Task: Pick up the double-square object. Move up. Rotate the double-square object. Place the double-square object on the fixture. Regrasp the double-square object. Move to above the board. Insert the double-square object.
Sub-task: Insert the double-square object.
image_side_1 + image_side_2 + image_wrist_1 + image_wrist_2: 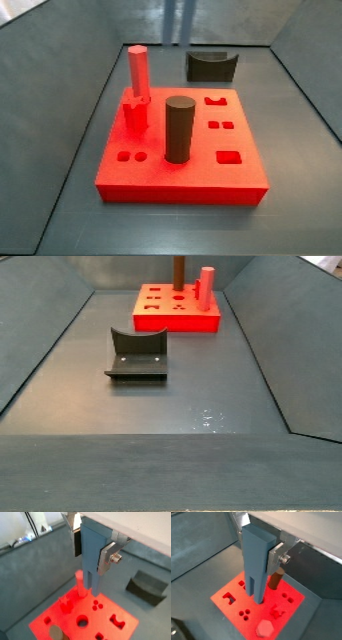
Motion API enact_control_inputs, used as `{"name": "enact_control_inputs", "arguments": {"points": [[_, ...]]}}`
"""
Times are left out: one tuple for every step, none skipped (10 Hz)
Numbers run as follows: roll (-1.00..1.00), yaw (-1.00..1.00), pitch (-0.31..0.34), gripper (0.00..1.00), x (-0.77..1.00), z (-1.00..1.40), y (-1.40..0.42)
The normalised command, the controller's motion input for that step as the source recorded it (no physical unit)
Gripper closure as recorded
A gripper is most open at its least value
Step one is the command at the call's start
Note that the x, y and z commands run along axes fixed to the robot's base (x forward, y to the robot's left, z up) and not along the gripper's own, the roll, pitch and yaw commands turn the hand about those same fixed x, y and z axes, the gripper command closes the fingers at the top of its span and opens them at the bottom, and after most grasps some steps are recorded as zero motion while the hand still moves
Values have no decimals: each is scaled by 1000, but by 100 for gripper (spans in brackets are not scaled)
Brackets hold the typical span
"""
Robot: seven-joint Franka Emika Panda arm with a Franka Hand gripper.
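Because the bar has to go end-first into a hole, the claw (pixel 264 554) pinches the double-square object (pixel 256 567) near its upper part and holds it upright, its long blue-grey length hanging free below the fingers (pixel 276 558) in both wrist views. The claw sits above the board (pixel 100 619), and the bar's lower end hangs over the red top without touching it, so the step in hand looks like the move to above the board, with insertion not yet done. In a side view the bar (pixel 179 22) shows only faintly at the far edge, above and behind the board (pixel 181 185). 3 pegs already stand from the board: a tall red peg (pixel 138 75), a shorter red peg and a thick dark cylinder (pixel 179 128); the bar must come down clear of them. The fixture (pixel 136 354) stands empty on the tabletop (pixel 174 406), well apart from the board.
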Motion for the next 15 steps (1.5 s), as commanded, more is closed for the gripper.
{"name": "enact_control_inputs", "arguments": {"points": [[-100, 0, 0, 100, 1000, -949, -97], [-30, 0, 7, 100, 1000, -891, 0], [0, 0, 0, 100, 1000, -749, -31], [0, 0, 0, 100, 1000, -631, -120], [0, 0, 0, 100, 1000, -571, -240], [0, 0, 0, 100, 1000, -366, -377], [0, 0, 0, 100, 1000, -151, -423], [0, 0, 1, 100, 1000, -66, -420], [1, 0, 23, 100, 1000, -46, -394], [14, 6, 36, 100, 1000, -77, -257], [114, 83, 86, 100, 937, -214, -40], [164, 131, 163, 100, 617, -154, 0], [89, 211, 0, 100, 157, -80, 169], [6, 31, 0, 100, 3, -43, 157], [103, 157, 0, 100, 43, -51, 126]]}}
